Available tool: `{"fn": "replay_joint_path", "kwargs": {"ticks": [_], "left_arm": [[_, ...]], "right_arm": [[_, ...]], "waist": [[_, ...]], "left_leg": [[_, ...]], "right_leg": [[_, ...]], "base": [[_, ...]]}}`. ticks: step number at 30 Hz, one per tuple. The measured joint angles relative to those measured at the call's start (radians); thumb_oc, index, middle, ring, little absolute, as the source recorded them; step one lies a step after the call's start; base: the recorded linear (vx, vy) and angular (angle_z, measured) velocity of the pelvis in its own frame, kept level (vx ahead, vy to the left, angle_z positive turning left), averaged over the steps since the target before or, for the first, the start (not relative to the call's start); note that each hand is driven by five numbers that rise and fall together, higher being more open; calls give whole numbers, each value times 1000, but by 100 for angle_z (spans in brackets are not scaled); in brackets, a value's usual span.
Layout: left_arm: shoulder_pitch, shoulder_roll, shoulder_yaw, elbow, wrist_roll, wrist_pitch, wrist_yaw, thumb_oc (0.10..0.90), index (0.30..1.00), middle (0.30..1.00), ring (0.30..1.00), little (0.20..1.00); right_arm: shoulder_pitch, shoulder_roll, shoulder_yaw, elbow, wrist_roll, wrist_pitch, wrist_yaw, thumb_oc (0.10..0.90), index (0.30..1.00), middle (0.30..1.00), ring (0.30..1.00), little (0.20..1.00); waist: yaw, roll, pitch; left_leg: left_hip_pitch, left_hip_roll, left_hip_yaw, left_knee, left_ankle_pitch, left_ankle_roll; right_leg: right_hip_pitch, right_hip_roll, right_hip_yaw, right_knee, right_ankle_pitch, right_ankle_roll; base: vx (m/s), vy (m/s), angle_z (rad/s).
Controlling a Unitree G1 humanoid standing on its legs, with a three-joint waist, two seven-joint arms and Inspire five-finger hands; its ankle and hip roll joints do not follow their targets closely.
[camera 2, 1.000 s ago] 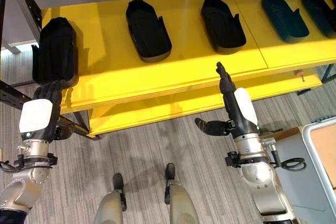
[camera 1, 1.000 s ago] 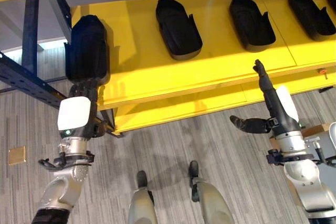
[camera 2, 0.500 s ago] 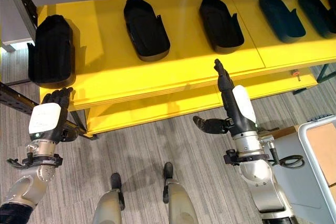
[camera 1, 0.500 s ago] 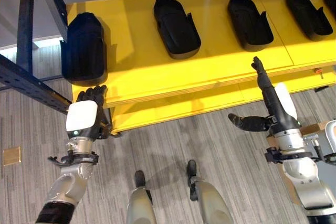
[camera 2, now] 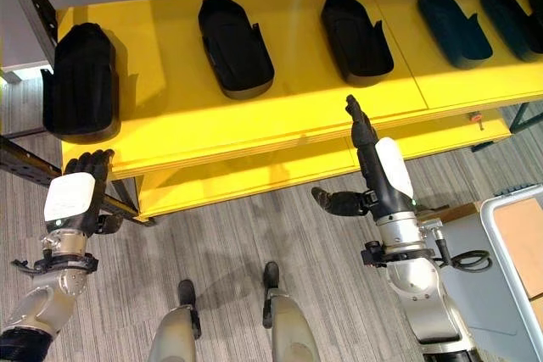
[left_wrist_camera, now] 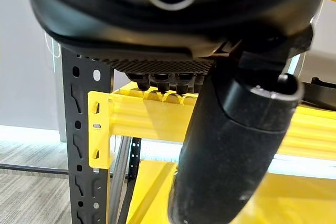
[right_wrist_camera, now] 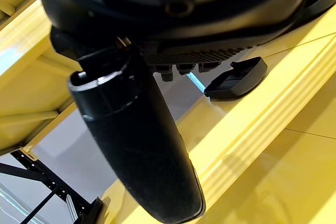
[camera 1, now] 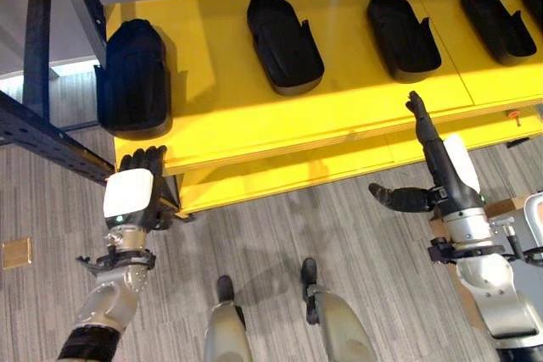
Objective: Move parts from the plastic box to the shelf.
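Several black moulded parts lie in a row on the yellow shelf (camera 1: 229,116). The leftmost part (camera 1: 133,78) sits near the shelf's left end, with others (camera 1: 284,42) (camera 1: 404,34) to its right. My left hand (camera 1: 129,195) points forward with its fingertips just over the shelf's front edge near the leftmost part, fingers relaxed and holding nothing; its thumb (left_wrist_camera: 231,145) shows against the yellow beam. My right hand (camera 1: 445,180) is open, with fingers pointing up at the shelf edge and thumb out to the side, also empty.
A dark blue rack beam (camera 1: 42,133) slants past the shelf's left end. A lower yellow shelf (camera 1: 280,175) lies beneath. A grey-rimmed box (camera 2: 513,226) stands at the lower right. A brass floor plate (camera 1: 15,253) is at the left.
My left hand has drawn back and down from the leftmost black part, which stays on the shelf. The right hand has held still. The camera shifted slightly.
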State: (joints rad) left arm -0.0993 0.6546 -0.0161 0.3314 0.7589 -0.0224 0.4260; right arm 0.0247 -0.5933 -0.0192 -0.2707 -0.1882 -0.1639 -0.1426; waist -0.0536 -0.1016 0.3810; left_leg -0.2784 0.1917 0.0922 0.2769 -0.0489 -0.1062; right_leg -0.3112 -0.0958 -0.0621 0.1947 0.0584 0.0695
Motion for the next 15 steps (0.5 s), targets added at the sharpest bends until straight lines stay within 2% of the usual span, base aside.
{"fn": "replay_joint_path", "kwargs": {"ticks": [7, 15], "left_arm": [[-39, 33, -31, 44, -2, 8, 30, 900, 1000, 1000, 1000, 1000], [-84, 34, -43, 77, -9, 19, 48, 900, 1000, 1000, 1000, 1000]], "right_arm": [[-5, -1, 10, 0, 0, -1, 0, 900, 1000, 1000, 1000, 1000], [-7, -3, 16, 0, 1, -3, -1, 900, 1000, 1000, 1000, 1000]], "waist": [[0, -12, 6], [0, -19, 10]], "left_leg": [[-11, 1, 0, 14, -3, -3], [-33, 1, 1, 37, -7, -4]], "right_leg": [[-12, 0, 2, 9, -2, 1], [-31, -1, 9, 23, -1, 2]], "base": [[0, 0, 0], [0, 0, 0]]}}
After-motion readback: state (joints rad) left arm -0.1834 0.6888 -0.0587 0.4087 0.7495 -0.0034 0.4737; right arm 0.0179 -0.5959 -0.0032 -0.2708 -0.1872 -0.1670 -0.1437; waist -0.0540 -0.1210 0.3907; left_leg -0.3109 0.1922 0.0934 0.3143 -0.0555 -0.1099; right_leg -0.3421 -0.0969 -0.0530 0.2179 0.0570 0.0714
